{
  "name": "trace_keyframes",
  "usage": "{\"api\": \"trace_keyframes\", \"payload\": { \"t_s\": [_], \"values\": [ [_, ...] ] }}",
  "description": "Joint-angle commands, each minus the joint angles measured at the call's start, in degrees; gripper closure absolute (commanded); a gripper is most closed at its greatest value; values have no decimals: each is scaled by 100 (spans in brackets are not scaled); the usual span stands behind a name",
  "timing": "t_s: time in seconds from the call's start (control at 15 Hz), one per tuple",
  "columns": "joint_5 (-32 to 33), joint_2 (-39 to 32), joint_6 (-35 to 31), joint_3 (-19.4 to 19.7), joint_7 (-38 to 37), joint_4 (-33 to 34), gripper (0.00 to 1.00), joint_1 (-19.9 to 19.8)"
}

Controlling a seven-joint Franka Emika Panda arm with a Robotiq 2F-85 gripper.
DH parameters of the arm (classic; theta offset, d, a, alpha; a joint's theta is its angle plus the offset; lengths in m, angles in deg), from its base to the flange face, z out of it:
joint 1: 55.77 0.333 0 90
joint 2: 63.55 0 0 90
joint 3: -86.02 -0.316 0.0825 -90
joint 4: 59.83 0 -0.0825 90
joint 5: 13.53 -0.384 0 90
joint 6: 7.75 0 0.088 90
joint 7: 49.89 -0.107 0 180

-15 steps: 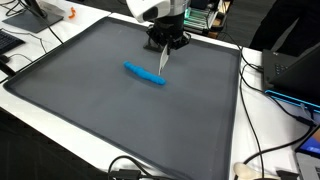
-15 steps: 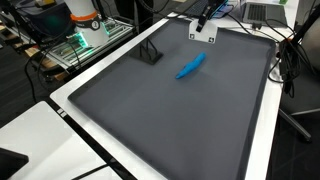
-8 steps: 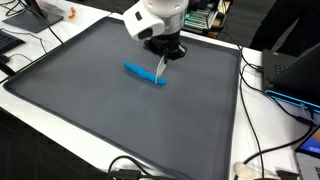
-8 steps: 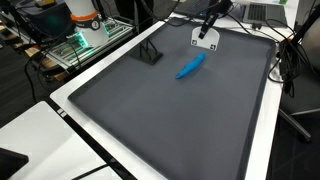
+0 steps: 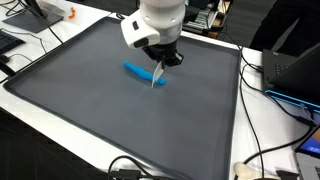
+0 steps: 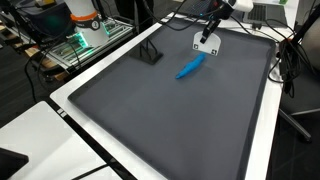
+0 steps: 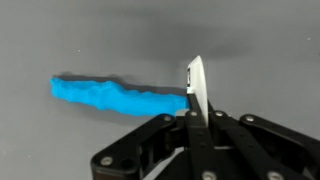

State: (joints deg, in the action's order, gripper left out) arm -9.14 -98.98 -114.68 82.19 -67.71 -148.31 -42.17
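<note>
The gripper (image 7: 196, 120) was pinched shut on a thin white blade (image 7: 196, 82), held at one end of the blue dough-like strip (image 7: 110, 95) that lay on the grey mat (image 5: 90, 110). With so narrow a grip, the blade could probably twist or slip and drag the strip askew. No writing was legible.

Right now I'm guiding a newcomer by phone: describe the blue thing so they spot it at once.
A large dark grey mat covers the table. On it, by the gripper, lies the blue strip. It is long, lumpy and bright blue, unlike the thin white blade clamped in the gripper next to it.
</note>
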Motion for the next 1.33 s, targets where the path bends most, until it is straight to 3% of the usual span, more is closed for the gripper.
{"api": "trace_keyframes", "payload": {
  "t_s": [0.0, 1.27],
  "values": [
    [139, -157, 127, 114, -188, 208, 99, 131],
    [282, -407, -63, 236, -221, 391, 99, 242]
  ]
}}
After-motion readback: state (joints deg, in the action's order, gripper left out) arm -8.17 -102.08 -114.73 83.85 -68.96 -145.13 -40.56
